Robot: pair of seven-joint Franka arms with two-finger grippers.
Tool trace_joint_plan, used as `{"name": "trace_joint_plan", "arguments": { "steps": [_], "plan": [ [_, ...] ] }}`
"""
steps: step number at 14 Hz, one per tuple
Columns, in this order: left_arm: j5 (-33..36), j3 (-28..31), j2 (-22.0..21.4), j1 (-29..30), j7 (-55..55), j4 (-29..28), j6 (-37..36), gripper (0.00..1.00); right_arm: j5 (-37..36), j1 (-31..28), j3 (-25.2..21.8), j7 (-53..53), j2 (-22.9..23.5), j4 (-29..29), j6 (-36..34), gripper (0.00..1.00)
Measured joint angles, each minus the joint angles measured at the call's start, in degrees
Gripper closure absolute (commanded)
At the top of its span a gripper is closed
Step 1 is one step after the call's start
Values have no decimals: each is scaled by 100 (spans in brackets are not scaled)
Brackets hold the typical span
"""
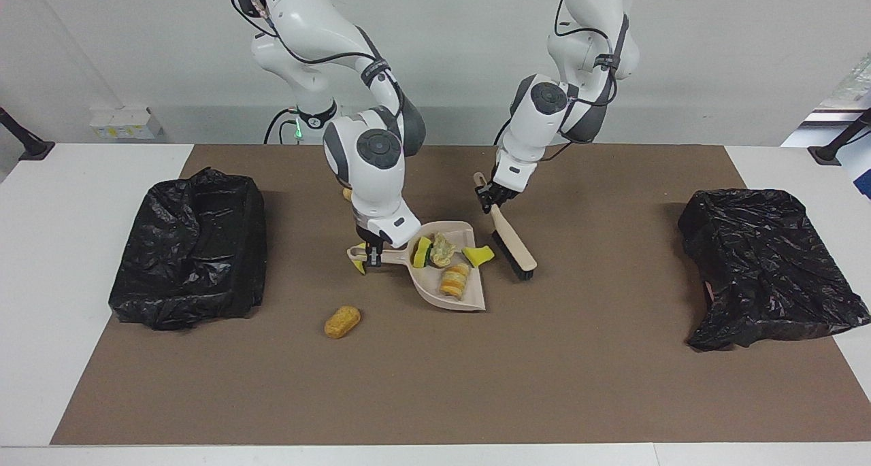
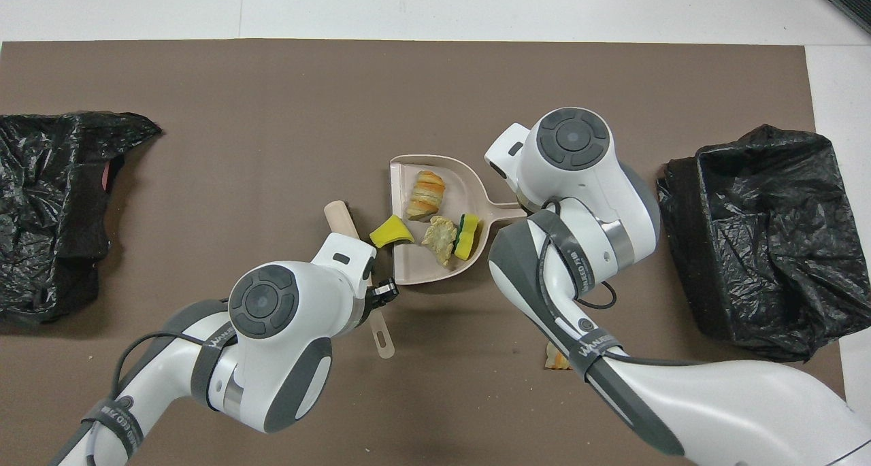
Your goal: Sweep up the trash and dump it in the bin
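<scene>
Bright even light, soft shadows, sharp

High facing camera looks across the surface (image 1: 612,398) toward both robots; overhead camera (half a turn apart) shares it.

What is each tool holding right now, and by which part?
Left tool grips the brush by its handle, near the end. Right tool grips the dustpan by its handle.

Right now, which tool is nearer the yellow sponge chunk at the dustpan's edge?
Left. The left tool, gripping the brush, is beside the yellow sponge chunk; the right tool grips the dustpan handle, across the pan.
</scene>
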Motion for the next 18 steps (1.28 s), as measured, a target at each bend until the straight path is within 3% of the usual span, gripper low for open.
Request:
{"name": "trace_joint_plan", "arguments": {
  "steps": [3,10,18],
  "plan": [
    [0,-29,0,-347,54,62,-14,100,149,-127,-4,-184,-10,35,27,100],
    [0,-37,291,-655,53,986,-451,100,978,-532,-18,-495,-74,214,44,100],
    [329,143,319,-198,119,1010,-1188,100,1972,-953,-18,-599,-77,372,29,100]
  ]
}}
